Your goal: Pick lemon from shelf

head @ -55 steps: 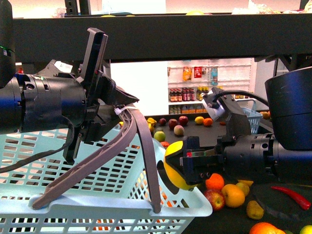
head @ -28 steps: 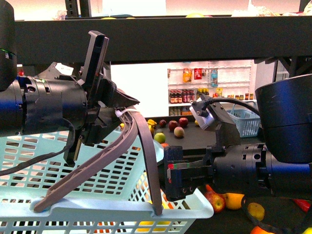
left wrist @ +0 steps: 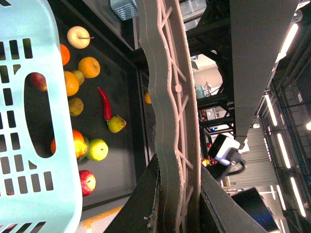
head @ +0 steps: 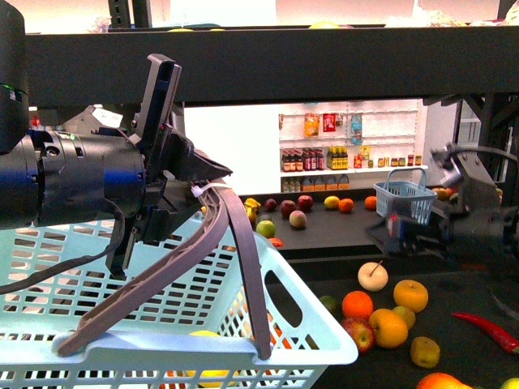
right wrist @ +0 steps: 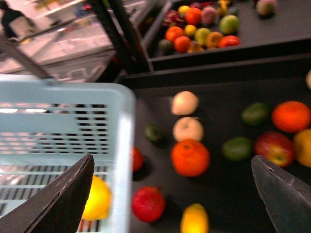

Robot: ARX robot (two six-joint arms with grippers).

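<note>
The big pale-blue basket (head: 324, 336) fills the near-left part of the front view, in front of the near edge of the shelf's (head: 324, 65) lower deck. The left gripper (head: 199, 185) is clamped on its grey-brown handle (head: 235, 243); the left wrist view shows the handle running between the closed jaws. The lemon (right wrist: 97, 198) lies inside the basket, close to the wall nearest the loose fruit. From the front it shows only as a yellow patch above the rim and through the slots. Other orange and red flecks show through the slots, too broken up to name.

The right gripper (right wrist: 172, 165) is spread wide with nothing between its fingers. It hangs over the right side of the deck, apart from the basket, and is blurred in the front view.

On the deck to the right of the basket lie a cream fruit with a stem (head: 373, 275), oranges (head: 357, 305), an apple (head: 354, 331) and a red chili (head: 486, 331) toward the right edge. More fruit at the near-right corner is cut off by the frame. A small blue basket (head: 403, 201) stands toward the far right; whether it holds anything cannot be seen. The right wrist view is soft, so the fruit there is hard to tell apart.
</note>
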